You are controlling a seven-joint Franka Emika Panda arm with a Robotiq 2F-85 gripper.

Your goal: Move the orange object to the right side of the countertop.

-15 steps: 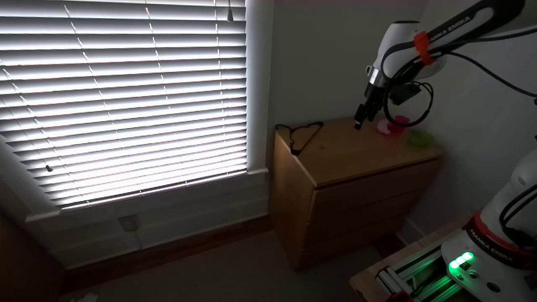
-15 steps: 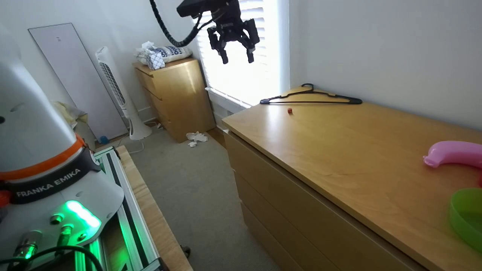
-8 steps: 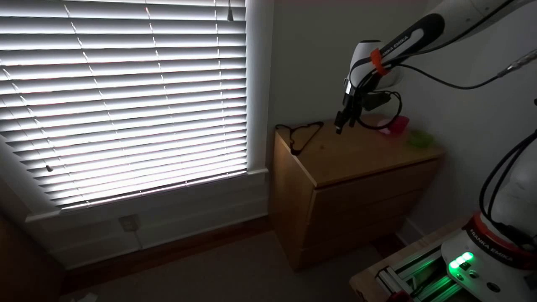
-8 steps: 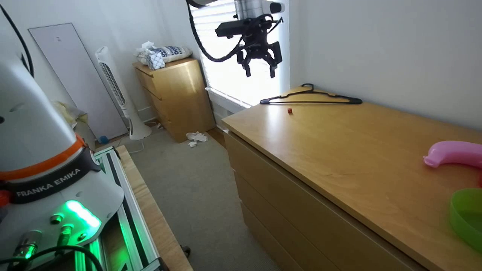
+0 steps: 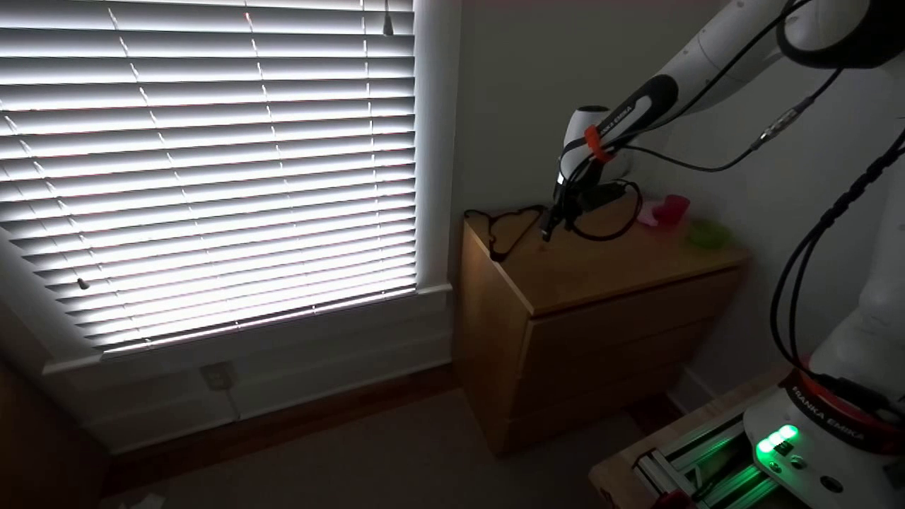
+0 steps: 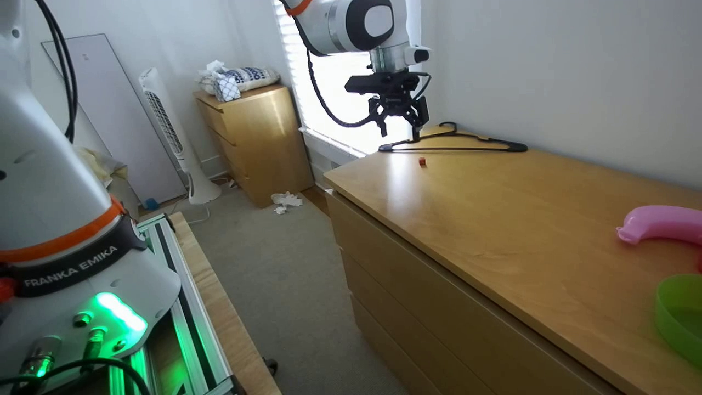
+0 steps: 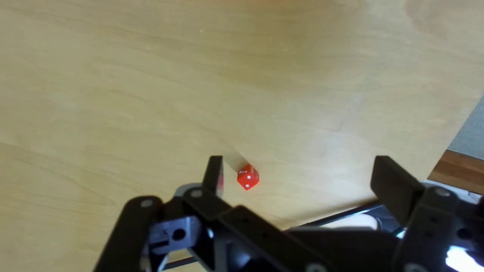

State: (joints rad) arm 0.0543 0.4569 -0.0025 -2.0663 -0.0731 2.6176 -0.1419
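Note:
The orange object is a small orange-red die with white dots. It lies on the countertop near the black hanger, in an exterior view, faintly in an exterior view, and in the wrist view. The countertop is the light-brown wooden top of a drawer cabinet; it fills most of the wrist view. My gripper is open and empty, above the countertop. In the wrist view the die shows between the fingers, close to the left one. The gripper also shows in both exterior views.
A black hanger lies at the window end, just beyond the die and under the gripper. At the opposite end are a pink banana-shaped item, a green bowl and a red-pink cup. A wall runs along the back.
The arm has moved toward the window end and down, bringing my open gripper lower, near the die and the hanger. The die and other objects have not moved.

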